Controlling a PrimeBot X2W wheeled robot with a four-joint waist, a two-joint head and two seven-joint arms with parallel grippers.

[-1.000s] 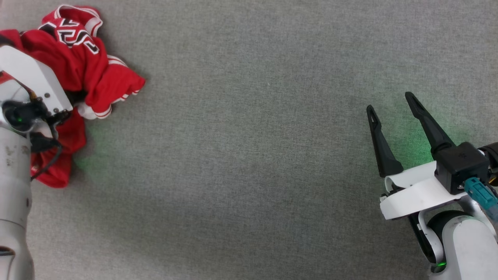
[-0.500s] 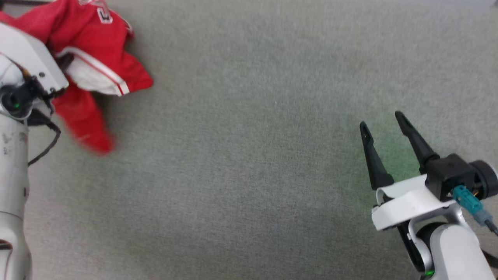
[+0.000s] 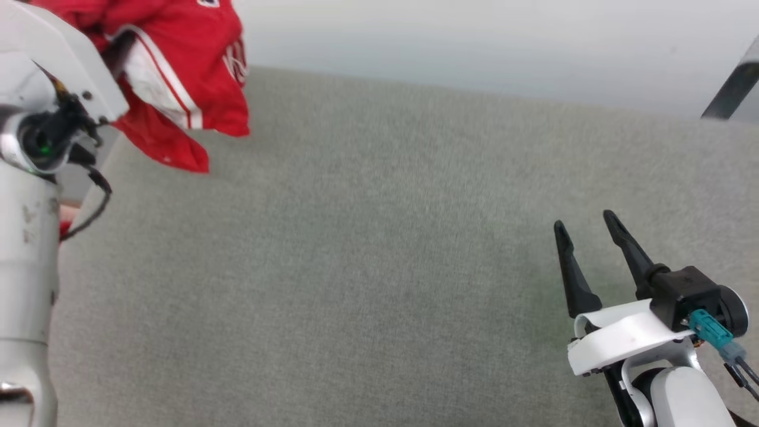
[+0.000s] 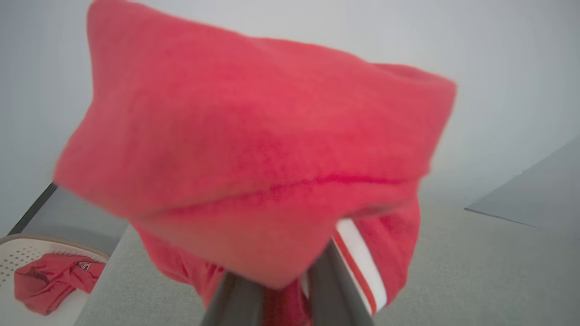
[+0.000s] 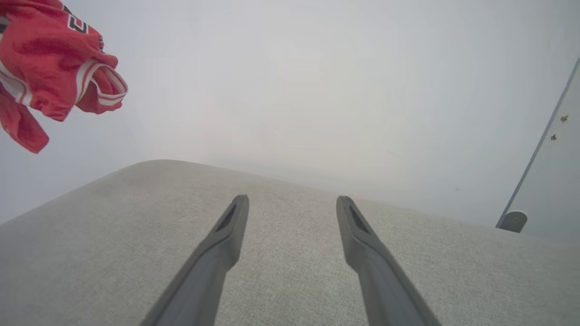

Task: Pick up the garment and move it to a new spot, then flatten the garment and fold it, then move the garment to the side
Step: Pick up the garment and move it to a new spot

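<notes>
We see the left gripper [image 4: 281,294] at 6 o'clock in the left wrist view. Its two dark fingers [image 4: 333,290] stand close together with red cloth pinched between them, so it is clamped on the garment [image 4: 253,149]. The jersey bunches over the fingertips and spreads from the centre of that view up to 11 o'clock. A white panel with a red stripe hangs down at 5 o'clock.

In the head view the garment [image 3: 190,89] hangs at 10 o'clock, just past the left wrist, with its white, red-striped trim facing us. In the right wrist view the garment [image 5: 45,59] sits at 10 o'clock. There it hangs in the air against the pale wall, apart from the grey table [image 5: 136,235], and part of its black-and-white lettering shows.

The right gripper [image 3: 585,220] is at 4 o'clock in the head view, over the table [image 3: 379,267] and well apart from the jersey. Its fingers are spread wide with nothing between them, as the right wrist view of the right gripper [image 5: 292,199] confirms.

At 8 o'clock in the left wrist view, beside the table edge and lower down, stands a cream perforated basket [image 4: 18,256]. Inside it lies a red cloth bundle [image 4: 50,280] with a dark-and-white print, crumpled against the basket floor.
</notes>
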